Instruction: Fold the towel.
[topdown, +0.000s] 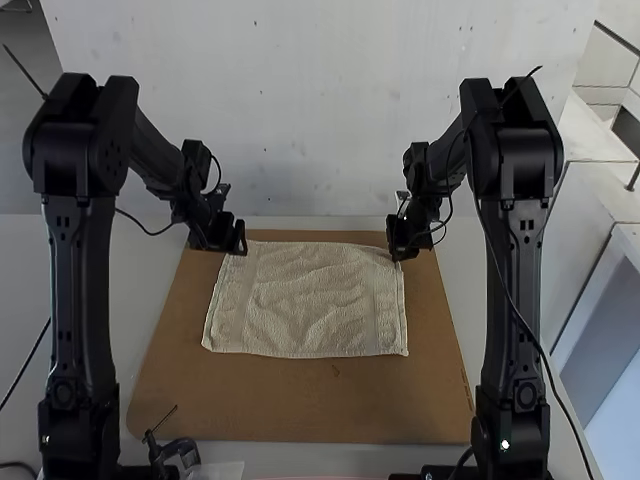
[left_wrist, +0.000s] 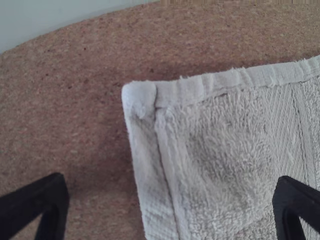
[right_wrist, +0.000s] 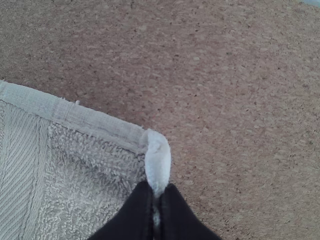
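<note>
The right claw (right_wrist: 157, 194) is pinching the towel (topdown: 305, 305) by one far corner – the left claw (left_wrist: 172, 185) is standing wide open, the other far corner (left_wrist: 140, 99) lying just ahead, between its fingers.

A big, plain, pale wall (topdown: 310, 110) stands behind the light grey table (topdown: 160, 260). A flat brown board (topdown: 300, 410) with tiny dark specks lies on the table. On the right are white, boxy bits of furniture (topdown: 605, 315), and some pale tiles (topdown: 605, 75) with thin lines. The light is soft and a bit grey
</note>
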